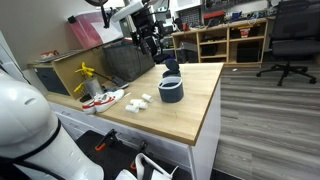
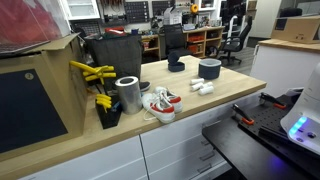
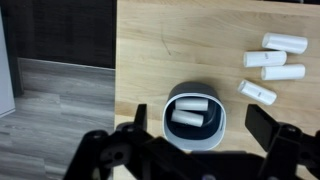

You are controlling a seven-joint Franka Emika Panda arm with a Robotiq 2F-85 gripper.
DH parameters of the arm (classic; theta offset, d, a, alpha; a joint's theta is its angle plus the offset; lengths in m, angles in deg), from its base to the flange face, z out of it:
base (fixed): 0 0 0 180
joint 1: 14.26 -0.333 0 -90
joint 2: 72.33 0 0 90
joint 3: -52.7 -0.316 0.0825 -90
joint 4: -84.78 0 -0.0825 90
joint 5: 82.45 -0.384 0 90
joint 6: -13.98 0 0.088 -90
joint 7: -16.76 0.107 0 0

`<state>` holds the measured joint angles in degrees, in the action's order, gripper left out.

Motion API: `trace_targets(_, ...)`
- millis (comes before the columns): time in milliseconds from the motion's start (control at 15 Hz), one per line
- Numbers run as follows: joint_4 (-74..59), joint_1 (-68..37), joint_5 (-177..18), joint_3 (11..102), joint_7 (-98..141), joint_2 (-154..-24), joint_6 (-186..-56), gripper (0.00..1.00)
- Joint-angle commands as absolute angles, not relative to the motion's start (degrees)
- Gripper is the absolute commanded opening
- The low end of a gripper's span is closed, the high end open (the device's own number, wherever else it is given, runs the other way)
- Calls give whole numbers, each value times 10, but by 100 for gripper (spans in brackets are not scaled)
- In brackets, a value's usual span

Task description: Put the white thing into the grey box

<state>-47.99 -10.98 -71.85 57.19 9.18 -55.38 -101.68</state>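
The grey box, a squat round dark tub with a lighter rim (image 3: 197, 116), stands on the wooden table and holds two white pieces (image 3: 190, 110). It also shows in both exterior views (image 1: 171, 91) (image 2: 209, 69). Several more small white pieces (image 3: 270, 72) lie on the table beside it, seen as a small cluster in both exterior views (image 1: 138, 101) (image 2: 200, 88). My gripper (image 3: 200, 128) is open and empty, hovering well above the tub with one finger on each side of it. It hangs above the table in an exterior view (image 1: 156, 48).
A white-and-red object (image 1: 103, 99) (image 2: 160, 103) lies near the table's edge. A silver cylinder (image 2: 128, 93), yellow tools (image 2: 95, 75) and a big dark rectangular bin (image 2: 115, 55) stand behind it. The table edge and the grey floor (image 3: 60, 110) are close to the tub.
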Motion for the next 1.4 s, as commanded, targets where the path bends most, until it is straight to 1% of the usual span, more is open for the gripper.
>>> trace_targets(0,-478,-129,-760,557,105,-581,-1031,100)
trace_targets(533,-472,-164,-773,520,78,-654,-1065,100)
trace_targets(733,-465,-170,-765,512,57,-682,-1052,100)
trace_targets(800,-450,-172,-786,514,19,-687,-1017,100)
trace_targets(867,-476,-169,-771,512,62,-672,-1051,100)
trace_targets(1200,-464,-170,-774,512,35,-685,-1037,100)
trace_targets(1333,-475,-169,-750,511,28,-702,-1062,100)
